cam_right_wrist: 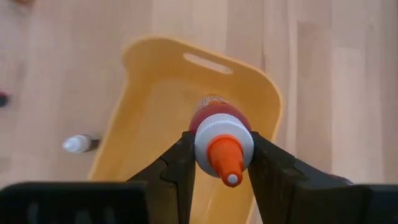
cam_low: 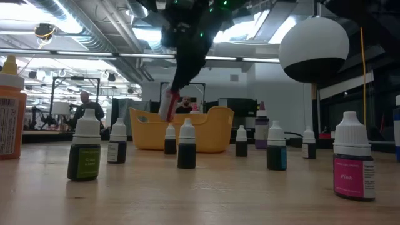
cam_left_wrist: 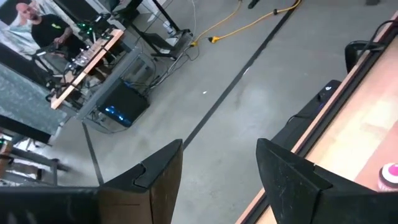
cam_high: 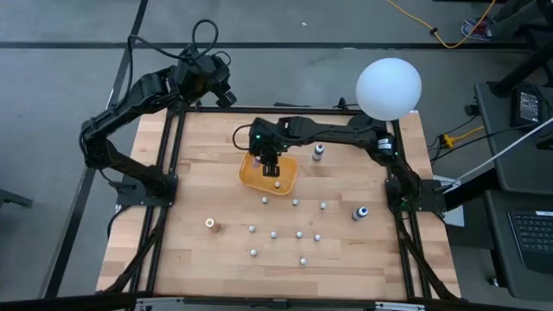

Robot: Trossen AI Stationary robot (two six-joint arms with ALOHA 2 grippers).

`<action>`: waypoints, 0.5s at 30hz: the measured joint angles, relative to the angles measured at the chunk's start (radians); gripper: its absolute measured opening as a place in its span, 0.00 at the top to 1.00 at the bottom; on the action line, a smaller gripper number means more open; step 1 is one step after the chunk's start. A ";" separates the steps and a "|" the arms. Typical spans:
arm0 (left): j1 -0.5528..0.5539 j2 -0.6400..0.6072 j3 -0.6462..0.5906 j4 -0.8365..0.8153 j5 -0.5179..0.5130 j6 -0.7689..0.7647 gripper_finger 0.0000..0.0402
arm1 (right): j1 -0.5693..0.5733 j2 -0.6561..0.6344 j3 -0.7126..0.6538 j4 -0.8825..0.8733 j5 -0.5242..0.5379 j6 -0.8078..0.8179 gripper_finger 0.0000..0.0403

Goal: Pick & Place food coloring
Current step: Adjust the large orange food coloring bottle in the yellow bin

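An orange tray [cam_high: 289, 179] [cam_right_wrist: 149, 99] lies on the wooden table, a little behind its middle. My right gripper [cam_high: 270, 164] [cam_right_wrist: 222, 163] hangs over the tray, shut on a food coloring bottle [cam_right_wrist: 219, 117] [cam_low: 167, 105] with red liquid, a white cap and an orange tip. Several other small food coloring bottles [cam_high: 295, 203] [cam_low: 187, 145] stand upright on the table nearer than the tray. My left gripper [cam_high: 228, 96] [cam_left_wrist: 219, 180] waits open beyond the table's far left corner, over the floor, with nothing between its fingers. My right gripper pinches the bottle's white cap [cam_right_wrist: 205, 142] between its two fingers, one on each side. The fingers come from above, slanting down. The bottle hangs below them, tilted, tip toward the wrist and bottom toward the tray, clear of the table.
Loose bottles are scattered over the table's near half [cam_high: 300, 234], one by the tray's near edge [cam_right_wrist: 78, 144], one with a dark body behind the tray [cam_high: 318, 153], a blue-capped one at the right [cam_high: 359, 212]. A white globe [cam_high: 389, 86] stands at the far right corner.
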 joint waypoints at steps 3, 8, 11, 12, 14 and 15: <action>0.000 0.000 0.000 0.000 0.000 -0.016 0.51 | 0.000 0.027 0.000 0.000 0.018 -0.007 0.68; -0.001 0.000 0.000 -0.001 0.002 -0.025 0.51 | 0.002 0.054 0.000 0.006 0.048 -0.004 0.68; -0.001 0.000 0.000 -0.001 0.025 -0.035 0.51 | 0.001 0.056 -0.001 0.009 0.078 -0.003 0.68; -0.001 0.000 0.000 -0.001 0.036 -0.040 0.51 | 0.001 0.057 0.000 0.016 0.085 -0.003 0.68; -0.001 0.000 0.000 -0.001 0.051 -0.047 0.51 | 0.001 0.061 0.000 0.017 0.085 -0.003 0.68; -0.001 0.000 0.000 -0.001 0.052 -0.048 0.51 | 0.001 0.062 -0.001 0.013 0.085 -0.003 0.68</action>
